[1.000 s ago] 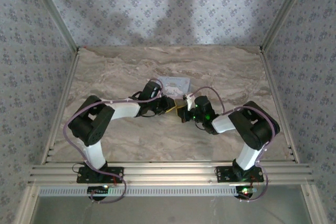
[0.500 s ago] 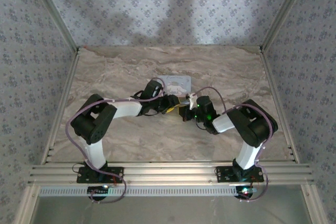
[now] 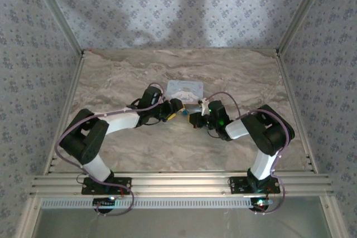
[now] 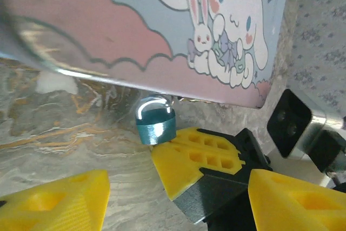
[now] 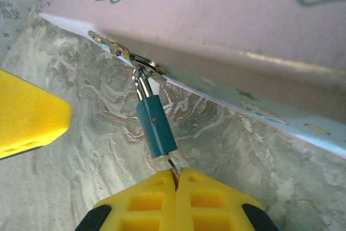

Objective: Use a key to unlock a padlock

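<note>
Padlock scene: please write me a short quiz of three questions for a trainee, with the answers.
1. The padlock hangs from: A) the clasp of the tin box; B) a wall hook; C) a chain?
2. True or false: the left end effector is shut on the padlock.
3. Fill in: the right end effector pinches the thin metal ___ at the padlock's bottom.
Key: 1 A; 2 false, it is open; 3 key.

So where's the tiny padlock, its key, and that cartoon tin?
The padlock point(image 5: 156, 127): right wrist view, on its blue body.
The key point(image 5: 172, 166): right wrist view, on the thin shaft below the padlock.
The cartoon tin point(image 4: 108, 41): left wrist view, on the pink cloud of its lid.
</note>
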You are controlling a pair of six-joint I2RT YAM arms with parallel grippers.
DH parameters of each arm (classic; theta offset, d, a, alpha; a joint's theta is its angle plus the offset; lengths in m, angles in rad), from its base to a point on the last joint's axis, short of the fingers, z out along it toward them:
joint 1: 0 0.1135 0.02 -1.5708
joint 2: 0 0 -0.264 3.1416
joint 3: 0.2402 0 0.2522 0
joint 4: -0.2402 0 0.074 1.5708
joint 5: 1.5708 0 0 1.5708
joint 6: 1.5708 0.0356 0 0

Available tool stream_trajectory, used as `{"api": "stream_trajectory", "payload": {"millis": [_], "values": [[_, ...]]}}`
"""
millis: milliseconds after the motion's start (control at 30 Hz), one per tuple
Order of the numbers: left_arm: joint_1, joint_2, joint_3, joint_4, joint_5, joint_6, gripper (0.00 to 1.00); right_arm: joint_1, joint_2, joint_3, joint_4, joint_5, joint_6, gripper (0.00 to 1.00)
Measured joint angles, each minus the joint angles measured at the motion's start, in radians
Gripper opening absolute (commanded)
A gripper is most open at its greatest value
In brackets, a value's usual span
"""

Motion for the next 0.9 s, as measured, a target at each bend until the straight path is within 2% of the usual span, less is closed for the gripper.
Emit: {"api": "stream_trajectory", "payload": {"millis": [400,900], "values": [[0.005,-0.007,-0.087,0.114,-0.013,-0.079,0.61,0.003,0.0,0.018,-0.011,-0.059,0.231,0.0],[0.001,0.045,-0.087,0.189,-0.012,-0.117,0.53,0.025,-0.005,0.045,-0.041,-0.073,0.333,0.0]]}}
